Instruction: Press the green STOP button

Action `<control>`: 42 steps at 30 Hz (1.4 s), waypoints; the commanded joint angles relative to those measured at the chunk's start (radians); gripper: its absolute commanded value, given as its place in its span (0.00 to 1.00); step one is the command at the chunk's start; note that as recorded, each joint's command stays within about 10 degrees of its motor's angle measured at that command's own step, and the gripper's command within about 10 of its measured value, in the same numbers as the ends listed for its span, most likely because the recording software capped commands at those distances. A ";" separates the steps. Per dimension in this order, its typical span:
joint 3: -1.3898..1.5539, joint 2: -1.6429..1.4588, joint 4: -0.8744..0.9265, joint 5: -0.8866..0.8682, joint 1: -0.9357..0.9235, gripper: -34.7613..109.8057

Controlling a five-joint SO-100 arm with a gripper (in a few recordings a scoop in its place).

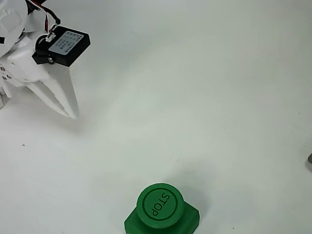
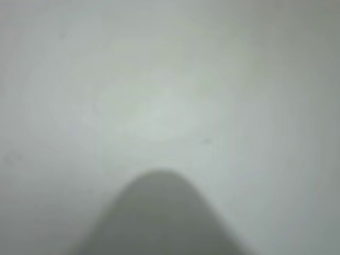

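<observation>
1. Fingers (image 1: 66,105) of the white plastic two-finger arm sit at the upper left of the fixed view, above the counter's far-left area. They taper down and to the right, with both tips drawn together into one point, closed on nothing.
2. Just above the fingers, a black box-shaped motor (image 1: 62,45) with a pale printed label is mounted on the white wrist, and thin red and black wires (image 1: 47,18) run up from it toward the top edge of the picture.
3. The plain white counter (image 1: 204,97) stretches out to the right of the fingers; a soft shadow lies on it under the tips.
4. The green STOP button (image 1: 160,205), a round dark-green plastic cap with a raised rim and "STOP" engraved on top, stands on its squat green angular base near the counter's bottom edge, about midway across in the fixed view and well apart from the fingers.
5. In the blurred wrist view, a dark rounded shape (image 2: 159,218) rises from the bottom edge against the pale counter (image 2: 170,79); what it is cannot be told.
</observation>
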State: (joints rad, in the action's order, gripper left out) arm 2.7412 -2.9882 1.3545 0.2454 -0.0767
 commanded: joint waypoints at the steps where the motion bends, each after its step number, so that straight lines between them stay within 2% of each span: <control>1: -0.173 0.150 -0.021 0.061 -0.054 0.24; 16: -0.627 0.850 -0.106 0.189 -0.066 0.24; 29: -1.015 1.180 -0.107 0.202 -0.083 0.24; 42: -1.385 1.301 -0.038 0.075 -0.129 0.24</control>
State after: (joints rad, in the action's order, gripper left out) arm 1.5018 -1.6659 1.3070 0.3298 -0.1841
